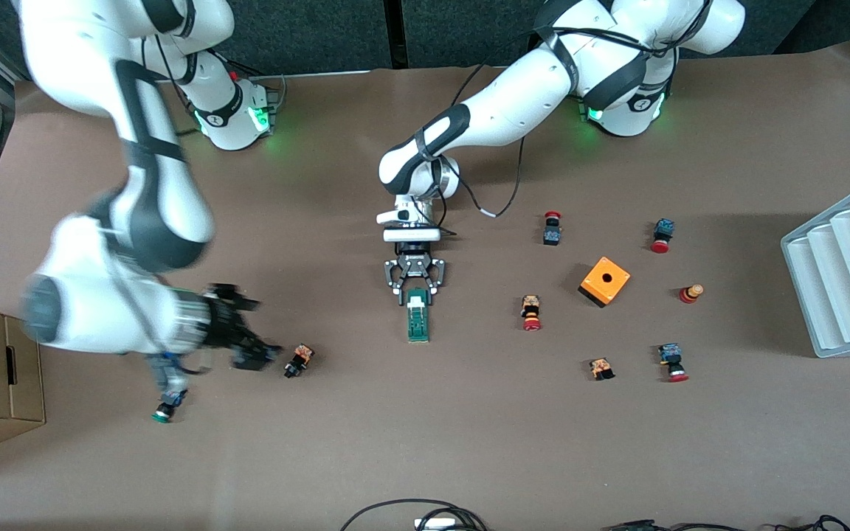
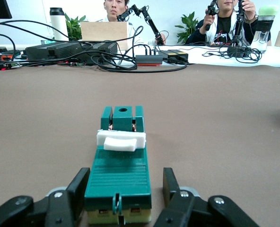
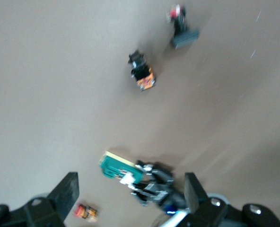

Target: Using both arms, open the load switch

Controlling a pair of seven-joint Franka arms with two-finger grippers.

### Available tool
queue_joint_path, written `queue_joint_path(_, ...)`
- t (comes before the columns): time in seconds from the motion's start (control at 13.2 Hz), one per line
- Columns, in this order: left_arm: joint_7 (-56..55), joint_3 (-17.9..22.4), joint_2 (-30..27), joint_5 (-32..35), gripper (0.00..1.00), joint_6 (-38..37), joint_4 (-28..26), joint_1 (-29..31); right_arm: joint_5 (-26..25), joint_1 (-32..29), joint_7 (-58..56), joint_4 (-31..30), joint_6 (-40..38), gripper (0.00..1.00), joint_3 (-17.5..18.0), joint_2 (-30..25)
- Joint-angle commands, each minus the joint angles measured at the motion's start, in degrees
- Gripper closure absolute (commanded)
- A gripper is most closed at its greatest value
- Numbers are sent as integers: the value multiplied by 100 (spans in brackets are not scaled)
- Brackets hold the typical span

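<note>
— Front view: where's the load switch (image 1: 417, 317)?
— Mid-table, left gripper (image 1: 415, 289) partly open around its white end; right gripper (image 1: 248, 346) released, beside a small push button (image 1: 298, 361).
— Left wrist view?
— Fingers (image 2: 78, 187) flank the switch (image 2: 119, 175).
— Right wrist view?
— Fingers (image 3: 66, 191) spread wide above the table.

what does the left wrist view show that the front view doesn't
Only the left wrist view: the white lever piece across the load switch up close, plus people seated at a cluttered desk.
Only the front view: the right gripper, open, over the table, the orange cube and the white rack.
Both: the left gripper partly open around the load switch.
</note>
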Motion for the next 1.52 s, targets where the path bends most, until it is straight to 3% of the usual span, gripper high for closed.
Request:
queue_joint_path(0.0,-143,66,76,70,18,-73,65,-75,-493,-352,-1219,-528,-587,0,109,-878)
queue_joint_path(0.08,-134,66,67,62,0,-73,65,-75,-730,-493,-1771,-528,-834,0,118,-1089)
queue_joint_path(0.46,-55,58,15,26,0,-56,65,-66,-1600,-1380,-4698,-1116,-1320,0,118,-2329)
queue_joint_path(0.68,251,14,-47,-61,0,-3,65,-40,-1935,-1812,-6133,-1109,-1312,0,65,-2427)
queue_joint_path(0.91,1164,5,-275,-798,0,14,74,-57,-2226,-1830,-6303,-1047,-1215,0,56,-2375)
queue_joint_path(1.44,2904,-171,-776,-1967,0,242,82,31,-2262,-1847,-6312,-853,-1092,0,56,-2357)
